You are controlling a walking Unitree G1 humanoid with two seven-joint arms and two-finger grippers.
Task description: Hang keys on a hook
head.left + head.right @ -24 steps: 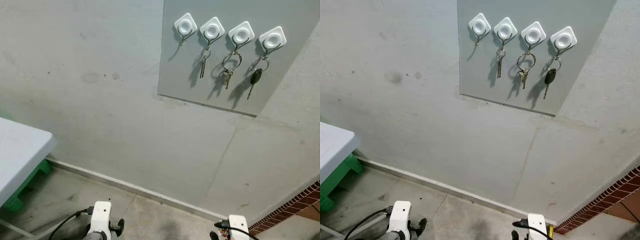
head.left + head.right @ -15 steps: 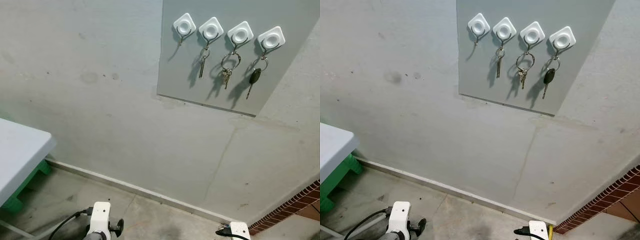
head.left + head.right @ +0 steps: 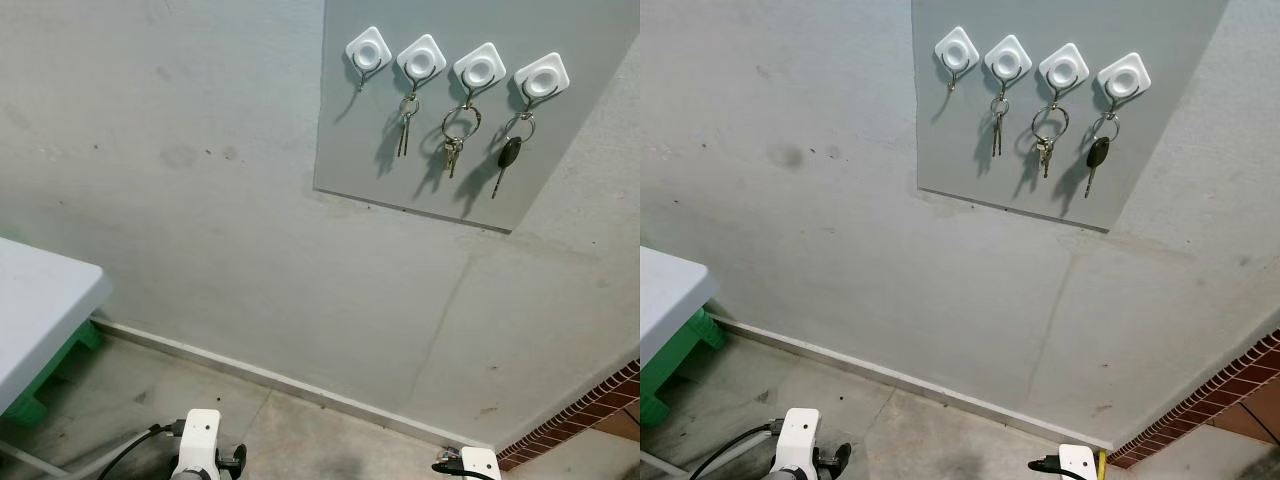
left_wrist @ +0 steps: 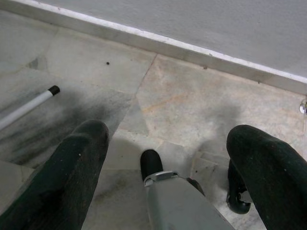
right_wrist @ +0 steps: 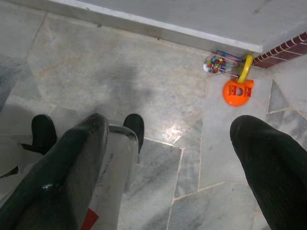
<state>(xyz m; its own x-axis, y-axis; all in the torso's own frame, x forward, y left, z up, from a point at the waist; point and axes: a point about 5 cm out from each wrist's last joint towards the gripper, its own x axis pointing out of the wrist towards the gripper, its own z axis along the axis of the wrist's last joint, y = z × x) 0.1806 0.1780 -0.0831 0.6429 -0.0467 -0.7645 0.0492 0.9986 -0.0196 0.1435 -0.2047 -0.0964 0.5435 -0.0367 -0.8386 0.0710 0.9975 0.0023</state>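
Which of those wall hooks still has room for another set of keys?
The leftmost hook is bare, with plain grey board to its left and below. The other three are taken: two keys, a big ring with keys, and a black car key, hanging close together.

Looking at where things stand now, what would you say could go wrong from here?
1. Both the left gripper and the right gripper are open and empty, pointing at the floor, so no keys may be in hand for the free leftmost hook.
2. The other three hooks hold keys; a reach to the free one could knock the neighbouring key set off.
3. A small orange toy lies by the wall base and might catch a foot.
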